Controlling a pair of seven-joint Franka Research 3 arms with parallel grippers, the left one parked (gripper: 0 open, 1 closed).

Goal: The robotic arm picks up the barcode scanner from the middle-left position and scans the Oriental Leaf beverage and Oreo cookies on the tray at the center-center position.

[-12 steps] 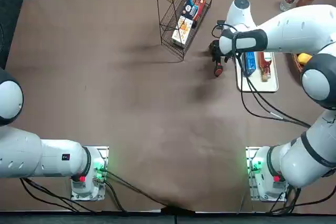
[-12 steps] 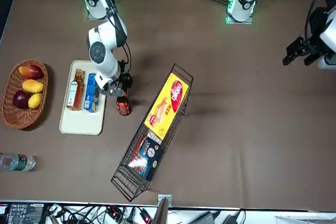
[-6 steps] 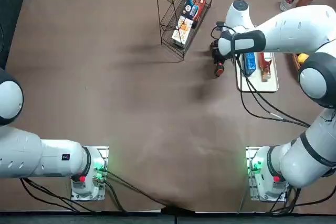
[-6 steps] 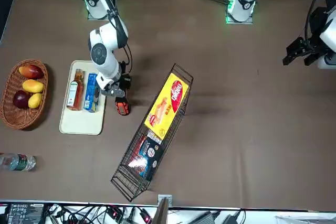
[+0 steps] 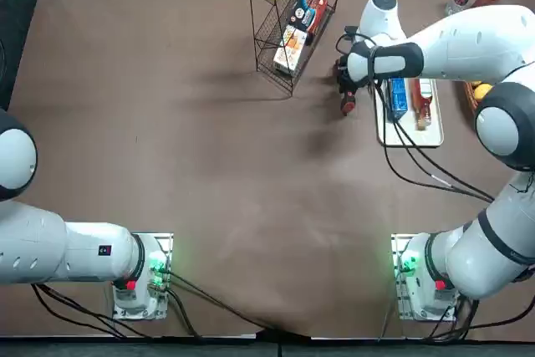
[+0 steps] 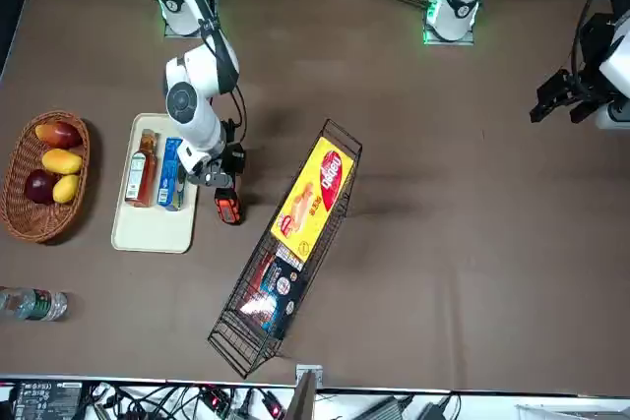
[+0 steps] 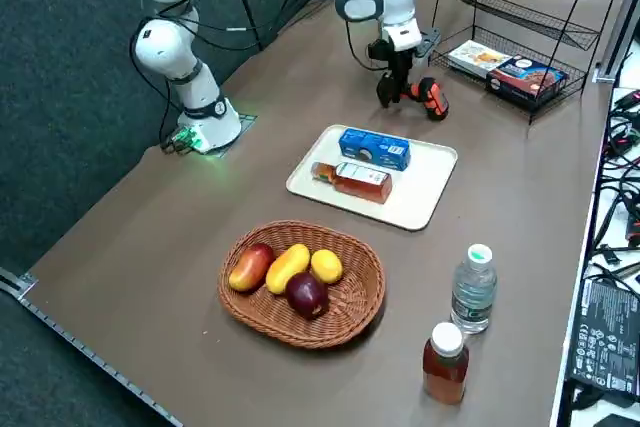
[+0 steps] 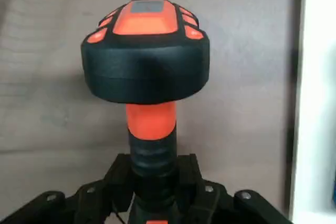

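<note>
Top view, brown table (image 5: 209, 181), right gripper (image 5: 346, 88) above

White rounded robotic arm (image 5: 476, 43); grey joint bands; black cables; dark gripper (image 8: 155, 187) with silver screws.

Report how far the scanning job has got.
Picked up: the right gripper has its fingers shut on the barcode scanner, beside the tray. Scanning can't be confirmed; the tea bottle and blue Oreo packet lie on the tray.
</note>
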